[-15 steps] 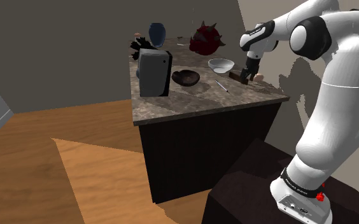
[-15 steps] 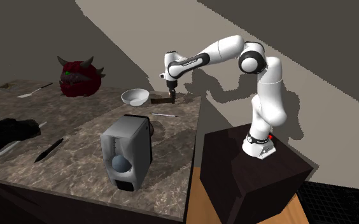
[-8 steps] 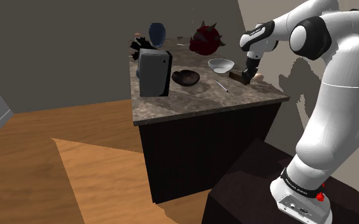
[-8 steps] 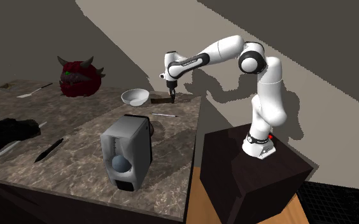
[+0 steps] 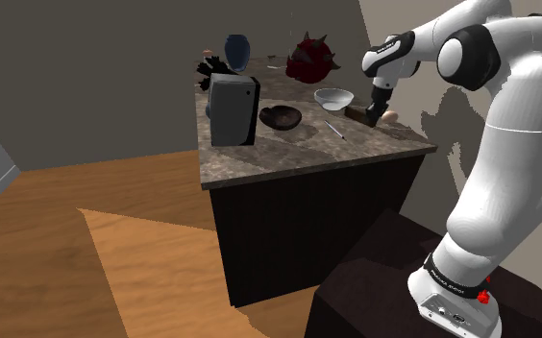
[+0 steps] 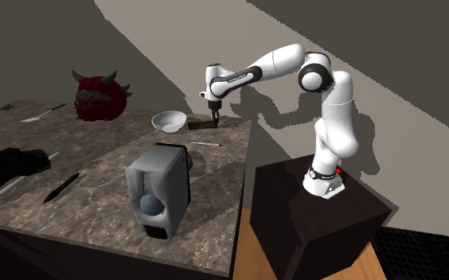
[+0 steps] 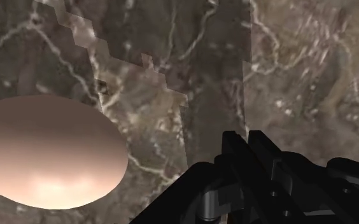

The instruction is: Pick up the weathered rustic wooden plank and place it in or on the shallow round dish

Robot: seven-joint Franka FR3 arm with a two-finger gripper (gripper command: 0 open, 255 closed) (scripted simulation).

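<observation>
We see a dark marbled surface [image 5: 298,158] and a white arm [image 5: 509,125] reaching over it from a dark stand [image 5: 375,278].

We go from the shoulder view's left to its right:

- **Grey box:** a grey box [image 5: 233,110] stands upright, well apart from the claw.
- **Dish:** a dark round dish [image 5: 281,117] sits on the surface just beside the box, still well apart from the claw.
- **Spiky figure:** a red spiky figure [image 5: 309,60] stands behind the dish, farther from the claw than the dish is.
- **Bowl and stick:** a white bowl [image 5: 333,97] sits near the claw, and a thin pale stick [image 5: 335,130] lies on the surface in front of it.
- **Plank:** the dark brown plank [image 5: 358,115] lies flat on the surface directly beneath the claw [image 5: 374,117], which points down at it. The plank is between the white bowl and the claw's far side.
- **Egg shape:** a smooth pinkish egg-shaped thing [image 5: 390,117] rests just beyond the claw.

In the second exterior view the claw [image 6: 215,122] stands over the plank [image 6: 203,125], with the white bowl [image 6: 169,121] near it on that view's left.

In the wrist view a shadow [image 7: 213,76] runs as a long straight strip away from the claw [image 7: 247,137]. The egg-shaped thing [image 7: 44,153] lies beside the plank without touching it. The claw is clenched. Its two black fingers [image 7: 232,146] are drawn together with only a thin seam between them, and nothing is held there. Their tips lie over the plank's near end, and we cannot tell whether they touch the wood.
</observation>
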